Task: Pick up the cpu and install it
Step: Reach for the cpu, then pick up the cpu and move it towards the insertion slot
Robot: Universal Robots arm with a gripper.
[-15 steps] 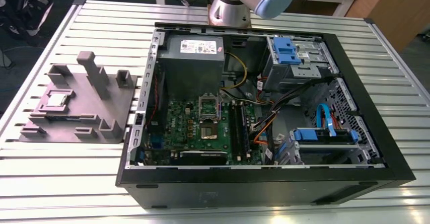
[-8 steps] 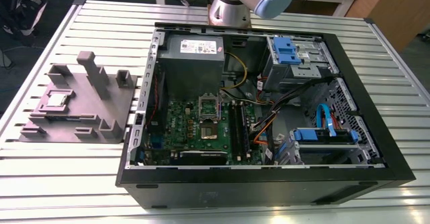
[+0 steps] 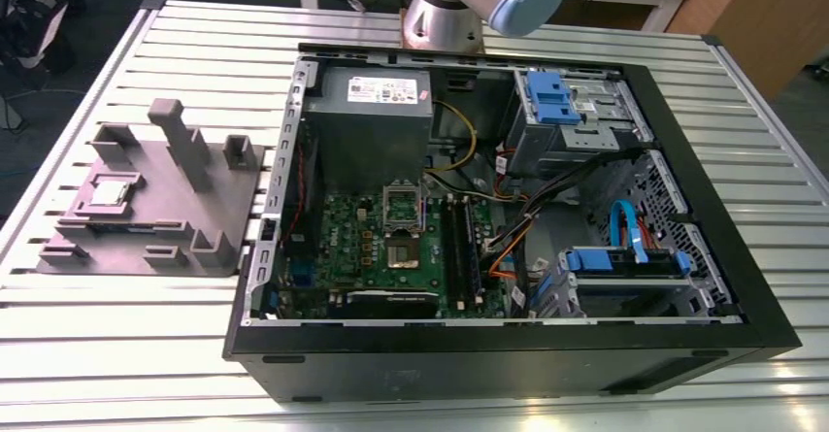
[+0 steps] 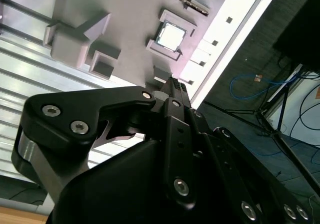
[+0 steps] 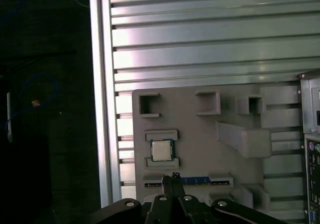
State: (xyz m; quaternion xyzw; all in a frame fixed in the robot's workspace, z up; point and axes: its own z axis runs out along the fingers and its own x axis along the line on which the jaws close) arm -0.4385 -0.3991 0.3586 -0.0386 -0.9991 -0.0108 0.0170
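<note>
In the first wrist view the cpu [image 5: 161,150] lies flat near the holder block's [image 5: 200,136] edge, just ahead of the pincer [image 5: 173,179], its tips pressed together and empty.

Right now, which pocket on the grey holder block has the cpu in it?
The one framed by two short bars: the cpu lies flat in it, silvery top up. The three open-sided square pockets on the holder block stand empty.

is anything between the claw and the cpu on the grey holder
Nothing visible. In the first wrist view the cpu lies uncovered in its recess on the grey holder, and open space separates it from the claw.
</note>
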